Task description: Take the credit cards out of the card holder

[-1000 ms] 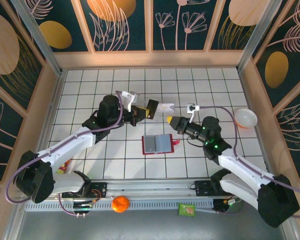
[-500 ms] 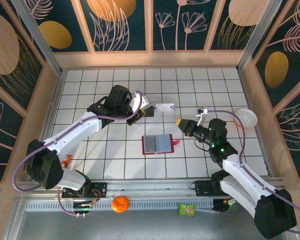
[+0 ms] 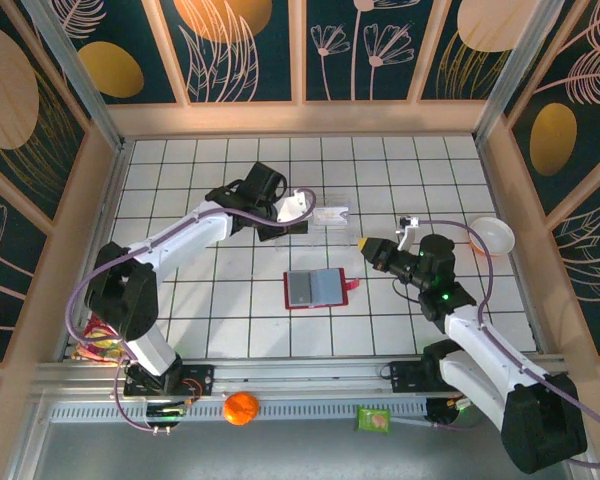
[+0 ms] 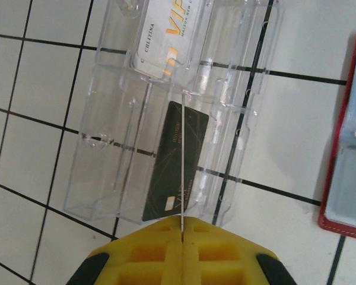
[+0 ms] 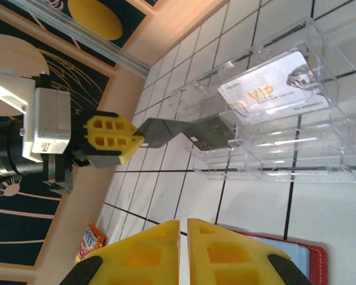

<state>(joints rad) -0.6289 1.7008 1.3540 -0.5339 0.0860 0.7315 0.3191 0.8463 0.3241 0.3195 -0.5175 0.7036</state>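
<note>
Left gripper (image 5: 139,141) clamped on black credit card (image 4: 175,163), card's far end above clear tray (image 4: 101,178), silver VIP card (image 5: 273,83) in next compartment, right gripper (image 5: 184,237) nearly closed, empty, near open red card holder (image 3: 315,288)

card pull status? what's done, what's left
Done: the card holder lies open, no card seen sticking out, and the pale card sits in the clear tray. In hand: the left gripper has its jaws shut on the dark card, whose far end is still above that tray. Left: let it go there, probably. The right gripper hangs near the holder with nothing in it.
</note>
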